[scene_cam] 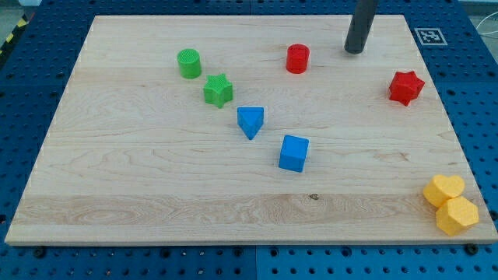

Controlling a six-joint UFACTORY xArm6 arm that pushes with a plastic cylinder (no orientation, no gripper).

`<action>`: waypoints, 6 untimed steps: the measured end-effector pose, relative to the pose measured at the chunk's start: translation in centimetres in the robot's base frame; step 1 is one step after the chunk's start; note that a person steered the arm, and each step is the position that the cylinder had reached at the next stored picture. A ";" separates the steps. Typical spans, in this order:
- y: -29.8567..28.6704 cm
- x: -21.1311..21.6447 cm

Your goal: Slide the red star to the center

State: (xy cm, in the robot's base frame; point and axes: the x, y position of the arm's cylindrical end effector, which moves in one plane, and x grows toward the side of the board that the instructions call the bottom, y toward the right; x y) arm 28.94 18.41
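Note:
The red star [406,87] lies on the wooden board [156,179] at the view's right, upper half. My tip [355,50] is near the view's top, up and to the left of the red star, with a clear gap between them. A red cylinder [297,58] stands to the left of my tip.
A green cylinder [189,63] and a green star [219,90] sit at the upper left. A blue triangle [250,121] and a blue cube [294,153] lie near the middle. Two yellow blocks [443,190] [457,215] sit at the lower right corner. A marker tag [430,36] is at the top right.

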 end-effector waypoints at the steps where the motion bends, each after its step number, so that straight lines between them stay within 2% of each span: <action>1: 0.9 0.0; 6: 3.8 0.0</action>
State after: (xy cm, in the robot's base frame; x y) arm 28.98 22.16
